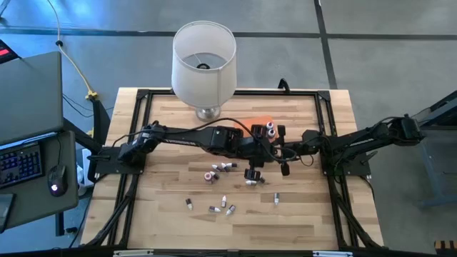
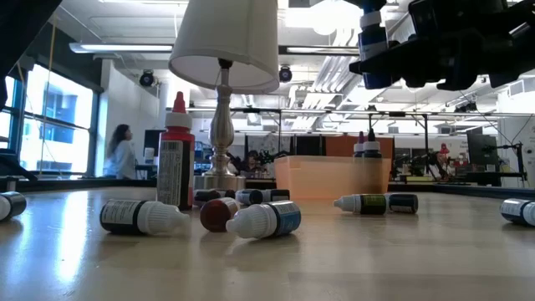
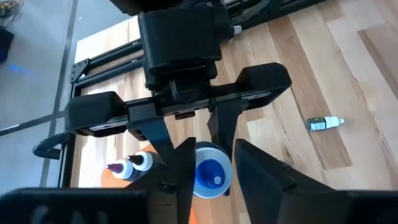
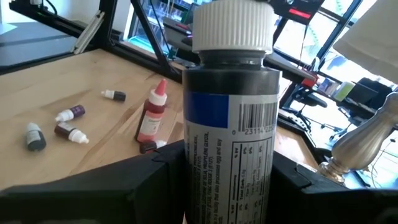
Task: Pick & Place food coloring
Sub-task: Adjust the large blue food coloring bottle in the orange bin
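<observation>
Two tools: the right tool (image 4: 227,182) and the left tool (image 3: 210,163) meet above the middle of the bench (image 1: 307,214), near the orange tray (image 1: 258,120).
Right tool: clenched on the blue-label bottle (image 4: 227,106), which stands upright between its jaws, with the white cap above them.
Left tool: the same bottle seems to sit between its jaws; I cannot tell if it already presses on it.
Held bottle: in the air, not on the bench and not yet in the tray.
Other food coloring: two capped bottles (image 1: 271,128) stand at the tray; the loose bottles (image 1: 221,168) lie scattered on the wood nearer the front, most on their side.
Handling: probably very light, with a stiff plastic body. The glossy label may be slippery, and the round body will roll when it lies down.
Where to hold: across the middle of the body, below the cap; I think the narrow cap would slide out of the jaws.
</observation>
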Robot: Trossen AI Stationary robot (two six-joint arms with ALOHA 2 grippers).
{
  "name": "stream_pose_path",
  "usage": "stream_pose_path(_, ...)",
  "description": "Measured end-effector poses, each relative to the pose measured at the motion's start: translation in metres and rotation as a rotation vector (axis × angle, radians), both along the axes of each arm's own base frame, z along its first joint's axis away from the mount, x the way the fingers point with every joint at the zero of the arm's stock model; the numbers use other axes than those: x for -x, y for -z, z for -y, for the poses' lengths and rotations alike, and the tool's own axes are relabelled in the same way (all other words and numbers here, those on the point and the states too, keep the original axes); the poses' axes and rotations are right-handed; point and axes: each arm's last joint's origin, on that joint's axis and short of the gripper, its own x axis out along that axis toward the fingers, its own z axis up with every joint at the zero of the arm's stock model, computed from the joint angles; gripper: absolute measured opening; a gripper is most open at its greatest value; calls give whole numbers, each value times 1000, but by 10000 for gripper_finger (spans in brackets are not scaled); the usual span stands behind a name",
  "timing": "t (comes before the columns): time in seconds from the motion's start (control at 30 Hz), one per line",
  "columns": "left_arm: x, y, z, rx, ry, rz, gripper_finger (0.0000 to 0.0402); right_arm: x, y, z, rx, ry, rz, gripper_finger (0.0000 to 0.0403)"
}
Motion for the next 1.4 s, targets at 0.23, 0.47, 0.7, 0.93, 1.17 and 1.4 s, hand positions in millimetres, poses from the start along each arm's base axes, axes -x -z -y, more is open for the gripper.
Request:
stream_pose_path(0.23,2,2,0,-4,-9,-26,54,0,1,0,11,-1,-9,138)
stream_pose_path(0.47,3,3,-1,-25,-19,-42,50,0,1,0,11,3,-10,138)
stream_pose_path(0.7,4,3,-2,-65,-56,-46,87,0,1,0,13,8,-6,138)
stream_pose_path(0.93,5,4,-3,-75,-64,-59,116,0,1,1,20,20,-6,138)
stream_pose_path(1.17,7,6,-3,-87,-71,-88,120,0,1,1,36,22,-11,138)
stream_pose_path(1.4,7,6,-3,-89,-74,-87,120,0,1,1,36,21,-12,138)
